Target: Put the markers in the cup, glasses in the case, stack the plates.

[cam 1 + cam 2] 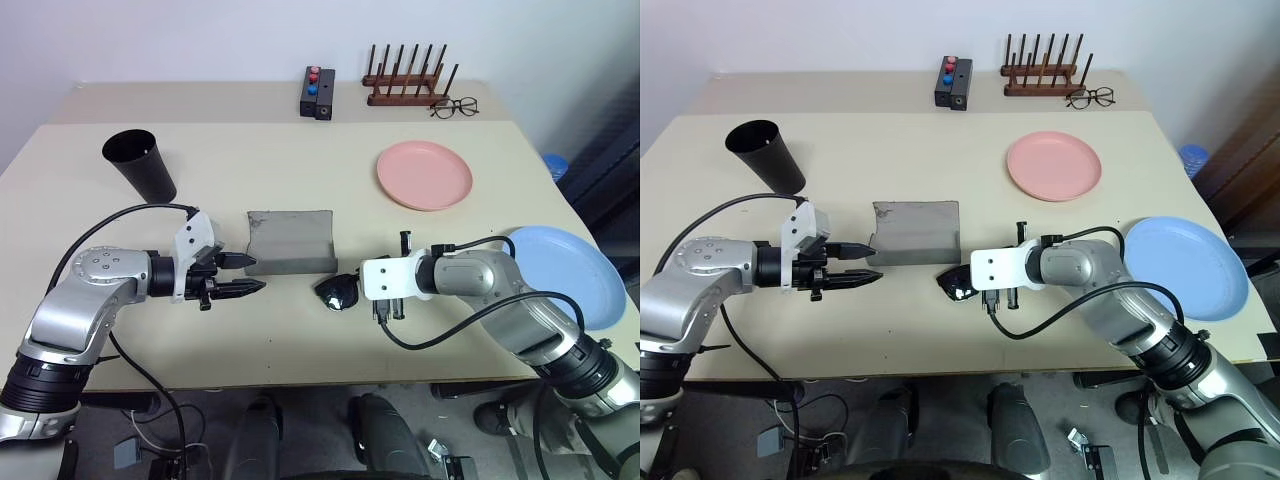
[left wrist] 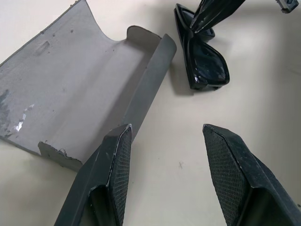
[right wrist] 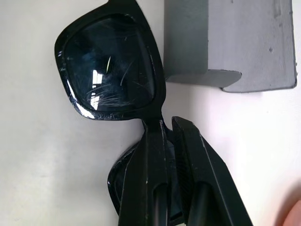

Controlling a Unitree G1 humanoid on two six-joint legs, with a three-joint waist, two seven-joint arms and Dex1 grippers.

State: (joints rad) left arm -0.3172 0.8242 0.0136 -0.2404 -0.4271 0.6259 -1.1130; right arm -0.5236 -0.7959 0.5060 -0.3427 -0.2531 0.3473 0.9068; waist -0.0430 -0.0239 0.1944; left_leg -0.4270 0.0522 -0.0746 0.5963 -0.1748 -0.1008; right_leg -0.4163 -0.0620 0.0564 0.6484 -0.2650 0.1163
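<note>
Black-framed sunglasses (image 3: 110, 70) lay right of the open grey hinged case (image 1: 290, 240); right gripper (image 3: 171, 129) fingers clamped their bridge for lifting, left gripper (image 1: 243, 273) fingers apart beside the case to steady it

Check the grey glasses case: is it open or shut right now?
Open. The grey glasses case lies with its lid folded back flat and its bare interior facing up; the sunglasses sit outside it on the table.

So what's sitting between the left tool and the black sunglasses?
Bare table lies between them in the left wrist view; the open grey hinged case lies just beside that stretch, not across it.
</note>
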